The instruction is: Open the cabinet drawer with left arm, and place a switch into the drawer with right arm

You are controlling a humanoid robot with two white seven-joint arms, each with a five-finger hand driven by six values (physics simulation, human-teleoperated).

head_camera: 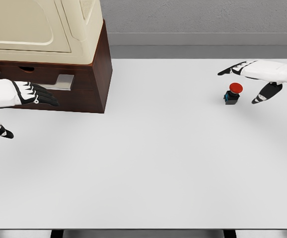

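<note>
Dark wood formed the cabinet (96, 74), its top and left side cut off by your head view. Your left hand (34, 94) reached flat toward the drawer handle (63, 81), fingers extended, holding nothing. Your right hand (255, 79) hung spread around the red-capped switch (232, 93), gripping nothing. No writing was readable.

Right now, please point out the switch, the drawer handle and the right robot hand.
switch (233, 92): head view, on its red button cap.
drawer handle (64, 81): head view, on the metal pull.
right robot hand (262, 79): head view, on its palm.
</note>
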